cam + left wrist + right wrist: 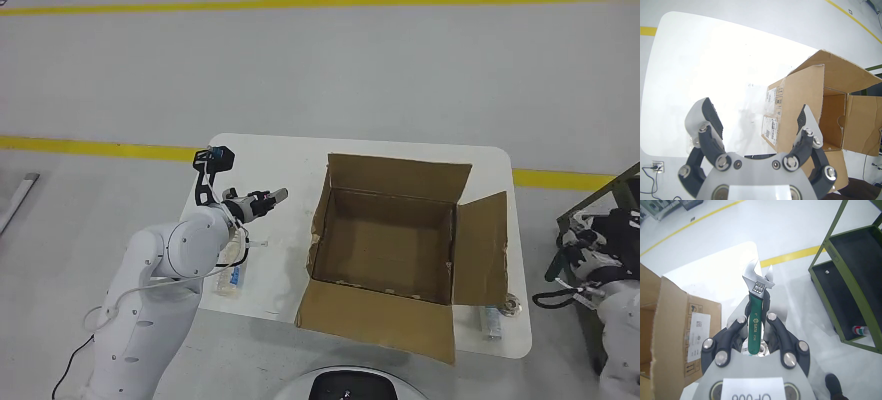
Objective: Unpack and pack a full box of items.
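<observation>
Currently, item: wrench (754, 326), clamped at its green handle by right gripper (757, 306), outside box (400, 178), nr table (280, 170) edge. Judged heavy, stiff; steel head prob. slippery, so handle is best gripped mid-length. Left gripper (757, 113) spread wide, empty.

White round-cornered surface (270, 170), open cardboard box (372, 318) standing right of centre, clear bottle (229, 279) at the left edge, small tube (491, 322) and round piece (515, 304) just beside each other at the right near corner

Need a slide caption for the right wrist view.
Right gripper shut on a green-handled wrench, open cardboard box nearby.
</observation>
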`<action>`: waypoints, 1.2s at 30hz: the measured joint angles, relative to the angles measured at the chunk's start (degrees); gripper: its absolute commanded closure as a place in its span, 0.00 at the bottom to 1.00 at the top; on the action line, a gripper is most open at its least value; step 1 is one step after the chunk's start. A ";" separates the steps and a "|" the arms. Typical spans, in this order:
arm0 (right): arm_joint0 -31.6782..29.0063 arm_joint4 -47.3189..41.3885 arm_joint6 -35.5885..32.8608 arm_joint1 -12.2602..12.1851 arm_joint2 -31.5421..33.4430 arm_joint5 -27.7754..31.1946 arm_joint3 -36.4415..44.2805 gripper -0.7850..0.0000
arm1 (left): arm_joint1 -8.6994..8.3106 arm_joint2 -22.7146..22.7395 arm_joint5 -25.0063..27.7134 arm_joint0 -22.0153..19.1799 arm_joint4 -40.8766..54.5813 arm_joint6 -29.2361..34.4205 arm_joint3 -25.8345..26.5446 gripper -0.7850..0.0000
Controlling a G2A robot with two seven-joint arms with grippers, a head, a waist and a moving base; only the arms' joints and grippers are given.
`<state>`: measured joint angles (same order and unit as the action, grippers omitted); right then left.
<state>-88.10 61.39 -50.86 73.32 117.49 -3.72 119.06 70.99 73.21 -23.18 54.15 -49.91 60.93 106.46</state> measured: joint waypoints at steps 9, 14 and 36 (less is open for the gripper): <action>3.36 14.36 1.79 -0.84 -10.78 6.36 -10.50 1.00 | 0.00 0.00 0.00 0.00 0.00 0.00 0.00 0.00; 5.49 17.96 2.03 -1.03 -14.09 7.44 -14.50 1.00 | 0.00 0.00 0.00 0.00 0.00 0.00 0.00 0.00; 11.48 20.53 4.72 -1.40 -18.31 6.69 -26.15 0.55 | 0.00 0.00 0.00 0.00 0.00 0.00 0.00 0.00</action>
<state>-76.62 81.92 -46.15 71.92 99.17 2.97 92.91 70.99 73.21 -23.18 54.15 -49.91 60.93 106.46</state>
